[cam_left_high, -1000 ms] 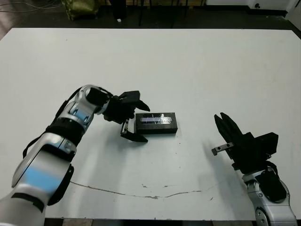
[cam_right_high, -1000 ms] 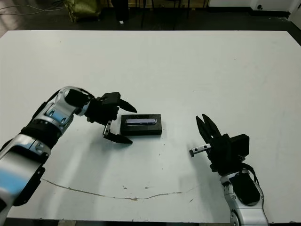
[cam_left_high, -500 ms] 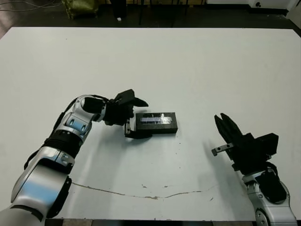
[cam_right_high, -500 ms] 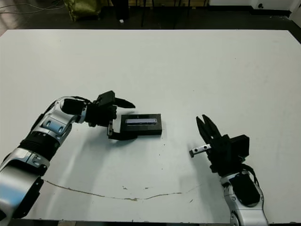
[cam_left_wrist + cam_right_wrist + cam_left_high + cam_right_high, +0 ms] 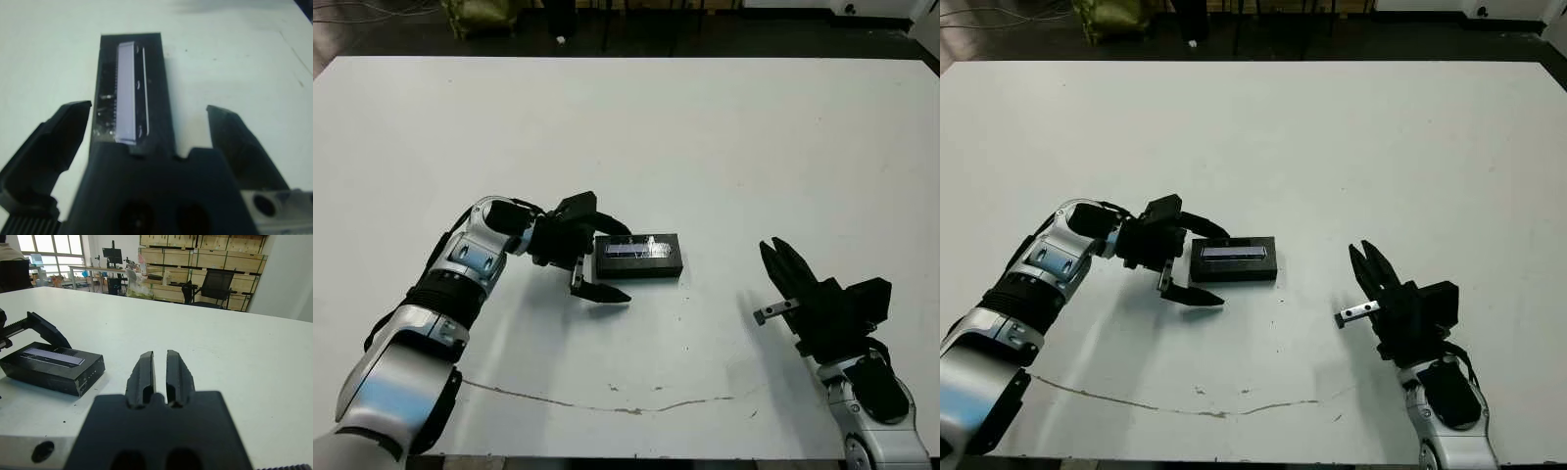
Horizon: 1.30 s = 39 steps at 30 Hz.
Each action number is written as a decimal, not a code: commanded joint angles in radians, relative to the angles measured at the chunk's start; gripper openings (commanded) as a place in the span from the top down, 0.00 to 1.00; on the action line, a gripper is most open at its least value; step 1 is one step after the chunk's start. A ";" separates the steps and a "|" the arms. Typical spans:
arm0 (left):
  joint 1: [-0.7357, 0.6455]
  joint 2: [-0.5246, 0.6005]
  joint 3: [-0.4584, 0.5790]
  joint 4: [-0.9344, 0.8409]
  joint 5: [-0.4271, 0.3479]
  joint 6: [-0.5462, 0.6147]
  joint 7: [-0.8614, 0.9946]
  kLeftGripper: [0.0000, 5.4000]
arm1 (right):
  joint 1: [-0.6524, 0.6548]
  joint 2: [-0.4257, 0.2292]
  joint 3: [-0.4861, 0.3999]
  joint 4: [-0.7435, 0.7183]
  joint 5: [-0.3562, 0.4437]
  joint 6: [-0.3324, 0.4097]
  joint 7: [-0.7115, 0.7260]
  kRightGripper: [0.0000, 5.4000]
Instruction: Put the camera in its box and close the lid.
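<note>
Since half a second ago the left gripper (image 5: 603, 264) has spread its fingers again: the near finger, then tucked against the box's left end, now angles out toward the near side, clear of the box.

On the white table (image 5: 705, 137), the box (image 5: 639, 255) sits a little left of centre with the lid (image 5: 132, 85) closed on it, so neither the camera nor the white lining can be seen; whether the camera is inside cannot be told. The box's long axis runs left to right across the table, and the lid's pale silvery strip (image 5: 1234, 252) runs the same way along the top face. In the left wrist view the box's nearest end is hidden behind the gripper's black body.

That gripper is at the box's left end, fingers wide apart and holding nothing; one finger reaches along the far side of the box, the other points along the near side with a gap between it and the box.

Well to the right and nearer the table's front edge, the right gripper (image 5: 160, 374) hovers with its fingers (image 5: 143, 373) pressed almost together, gripping nothing. Its forearm is cut off by the bottom edge of the head views.
</note>
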<state>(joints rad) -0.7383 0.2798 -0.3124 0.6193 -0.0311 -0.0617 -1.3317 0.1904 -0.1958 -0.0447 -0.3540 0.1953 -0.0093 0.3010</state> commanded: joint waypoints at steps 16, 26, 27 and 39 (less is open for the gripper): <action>0.131 -0.010 0.066 -0.154 -0.080 0.004 0.167 0.00 | 0.021 -0.001 0.007 -0.007 -0.011 0.027 -0.014 1.00; 0.354 -0.077 0.206 -0.596 -0.235 0.288 0.515 0.16 | 0.018 -0.002 0.006 0.008 -0.008 0.001 -0.003 1.00; 0.379 -0.082 0.210 -0.648 -0.229 0.314 0.568 0.21 | 0.016 -0.003 0.006 0.015 -0.006 -0.006 0.002 1.00; 0.565 -0.170 0.102 -0.926 -0.099 0.445 0.961 0.75 | 0.013 0.009 0.017 0.030 -0.007 -0.029 0.005 1.00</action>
<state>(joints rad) -0.1978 0.1151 -0.1929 -0.3061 -0.1495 0.3563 -0.3928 0.1960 -0.1860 -0.0308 -0.3344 0.1925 -0.0381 0.3054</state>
